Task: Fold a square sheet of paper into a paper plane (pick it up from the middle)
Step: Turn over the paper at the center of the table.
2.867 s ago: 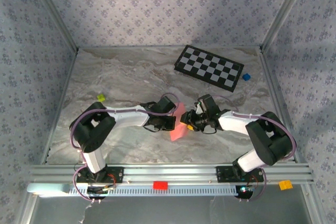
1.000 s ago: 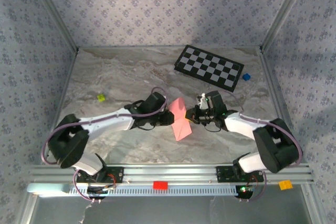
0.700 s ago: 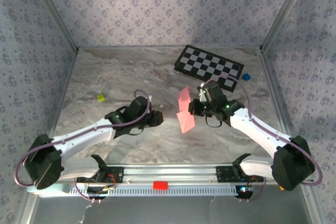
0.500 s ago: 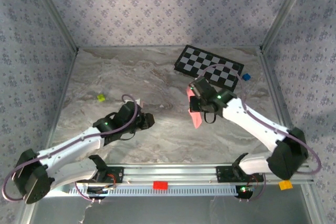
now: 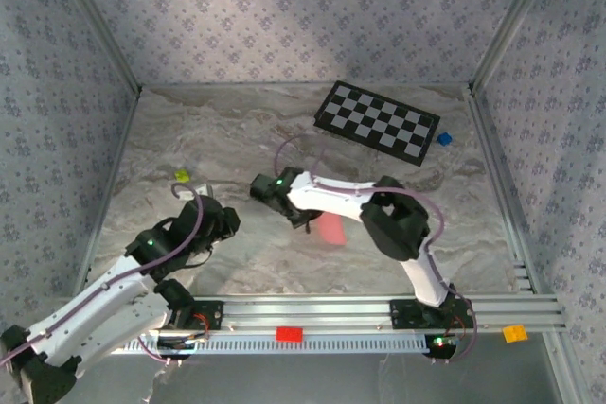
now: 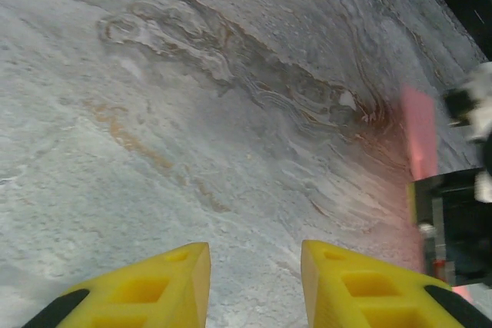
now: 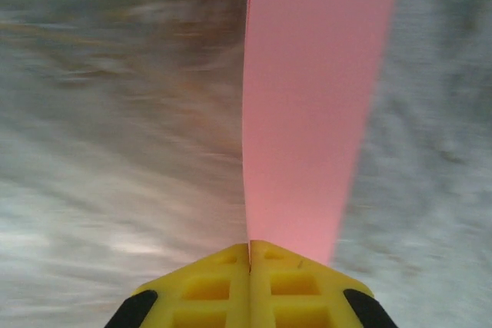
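The pink-red paper [image 5: 330, 228], folded narrow, lies low over the marble table near the centre. My right gripper [image 5: 305, 217] is shut on its far end, with the arm bent back towards the left. In the right wrist view the yellow fingers [image 7: 300, 282] are pressed together at the gripper tip [image 7: 249, 245], and the folded paper [image 7: 307, 105] stretches away from them. That view is blurred. My left gripper [image 5: 227, 220] is at the near left, apart from the paper. In the left wrist view the left gripper [image 6: 255, 255] is open over bare table, and the paper [image 6: 420, 140] shows at the right edge.
A black-and-white checkerboard [image 5: 377, 123] lies at the back right with a small blue block [image 5: 443, 139] beside it. A yellow-green block [image 5: 182, 176] sits at the left. A red block [image 5: 289, 333] and an orange block [image 5: 514, 333] rest on the front rail.
The left gripper let go of the paper and drew back to the near left. The right arm swung the paper up to the right, then down and left to the table's centre.
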You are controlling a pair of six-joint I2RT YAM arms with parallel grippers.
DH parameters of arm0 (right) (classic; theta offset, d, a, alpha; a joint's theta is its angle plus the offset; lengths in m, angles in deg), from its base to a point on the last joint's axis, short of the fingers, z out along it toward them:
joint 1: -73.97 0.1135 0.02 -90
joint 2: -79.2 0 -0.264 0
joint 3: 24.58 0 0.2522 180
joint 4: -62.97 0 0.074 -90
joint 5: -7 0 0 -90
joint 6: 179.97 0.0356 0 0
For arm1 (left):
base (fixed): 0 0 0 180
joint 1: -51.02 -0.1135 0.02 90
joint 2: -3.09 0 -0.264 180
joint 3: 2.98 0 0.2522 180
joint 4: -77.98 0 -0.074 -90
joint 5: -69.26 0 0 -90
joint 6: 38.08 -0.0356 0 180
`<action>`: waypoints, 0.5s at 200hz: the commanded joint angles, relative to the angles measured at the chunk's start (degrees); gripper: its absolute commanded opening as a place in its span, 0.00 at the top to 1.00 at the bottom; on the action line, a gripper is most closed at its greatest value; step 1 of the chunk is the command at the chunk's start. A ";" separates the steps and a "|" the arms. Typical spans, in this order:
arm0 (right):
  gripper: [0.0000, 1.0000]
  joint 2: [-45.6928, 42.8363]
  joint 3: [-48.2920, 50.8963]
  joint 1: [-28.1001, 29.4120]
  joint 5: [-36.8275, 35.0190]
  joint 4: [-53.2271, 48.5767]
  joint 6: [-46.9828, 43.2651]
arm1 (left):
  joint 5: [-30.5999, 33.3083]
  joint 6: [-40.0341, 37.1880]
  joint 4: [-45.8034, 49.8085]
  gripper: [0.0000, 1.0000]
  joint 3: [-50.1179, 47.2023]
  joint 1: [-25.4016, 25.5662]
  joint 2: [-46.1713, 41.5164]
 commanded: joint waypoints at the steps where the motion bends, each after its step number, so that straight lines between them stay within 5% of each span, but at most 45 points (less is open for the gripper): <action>1: 0.90 0.56 -3.05 0.73 12.50 5.64 2.75 | 2.68 0.88 4.11 0.64 0.22 -0.30 -2.05; 15: 0.84 -1.97 -0.80 0.09 19.82 12.86 2.77 | 1.94 0.58 4.22 0.63 0.13 -0.32 -2.34; 36: 0.61 -9.36 7.23 -2.54 28.56 23.78 1.35 | -0.08 -0.22 2.34 0.60 -0.41 -0.45 -1.84; 59: 0.53 -20.31 21.26 -7.19 38.18 37.94 3.35 | -5.32 -2.41 -3.75 0.57 -1.22 -0.60 1.07; 76: 0.55 -27.57 33.63 -12.03 43.92 47.55 6.70 | -9.67 -3.52 -7.77 0.57 -0.89 -0.78 5.99; 100: 0.82 -33.37 46.45 -18.67 51.54 57.96 10.29 | -17.93 -4.71 -13.91 0.57 0.14 -0.88 14.77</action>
